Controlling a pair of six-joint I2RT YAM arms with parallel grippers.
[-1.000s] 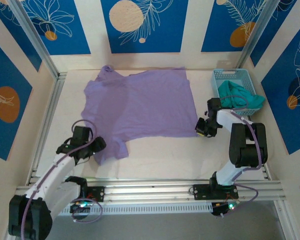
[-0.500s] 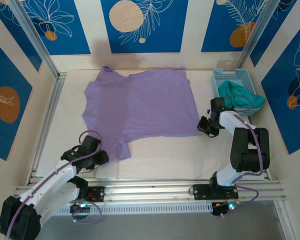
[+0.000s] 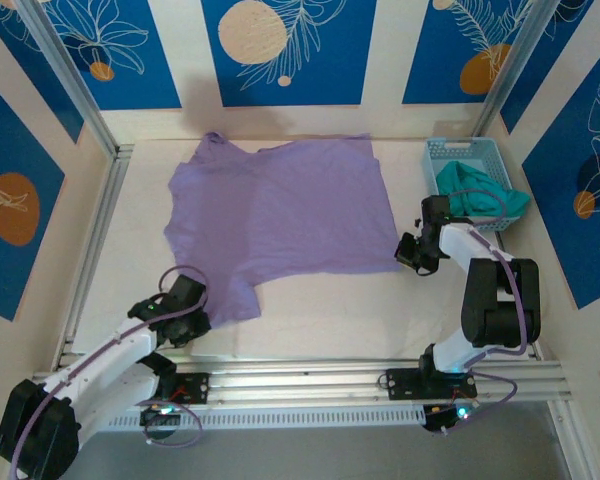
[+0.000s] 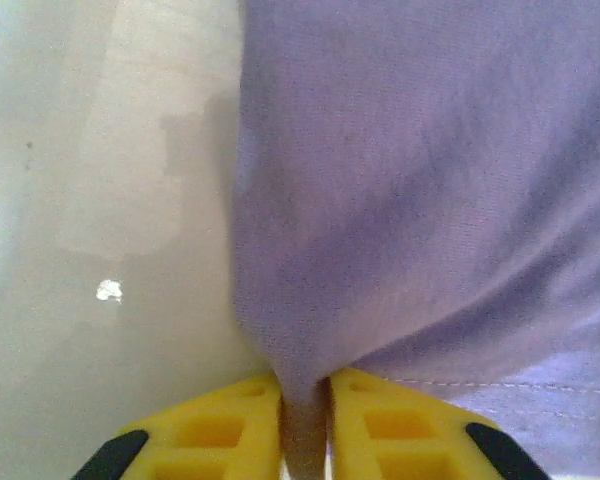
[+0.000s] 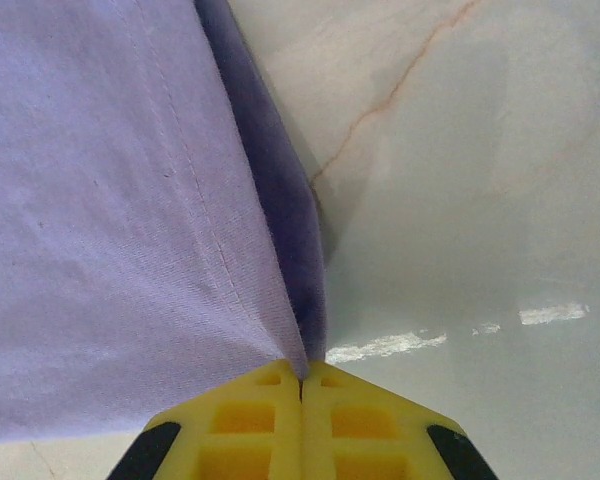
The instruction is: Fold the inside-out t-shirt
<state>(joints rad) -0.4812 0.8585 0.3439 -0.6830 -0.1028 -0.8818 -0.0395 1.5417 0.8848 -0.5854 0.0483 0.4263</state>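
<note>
The inside-out t-shirt (image 3: 280,210), lavender, lies spread flat across the far half of the table, its near left sleeve reaching toward the left arm. My left gripper (image 3: 194,318) is shut on the tip of that sleeve; in the left wrist view the lavender cloth (image 4: 400,180) is pinched into a fold between the yellow fingers (image 4: 230,425). My right gripper (image 3: 408,254) is shut on the shirt's near right hem corner, and the right wrist view has the seamed edge (image 5: 130,220) pulled into the closed yellow fingers (image 5: 355,415).
A light blue basket (image 3: 435,155) holding a teal-green garment (image 3: 480,195) stands at the back right, just behind the right arm. Metal frame rails run along the left side (image 3: 90,240) and the near edge (image 3: 310,375). Bare tabletop (image 3: 330,310) lies between the two arms.
My left gripper slid toward the near edge and closed on the sleeve tip. The right gripper shifted slightly right, pulling the hem corner taut, then held still.
</note>
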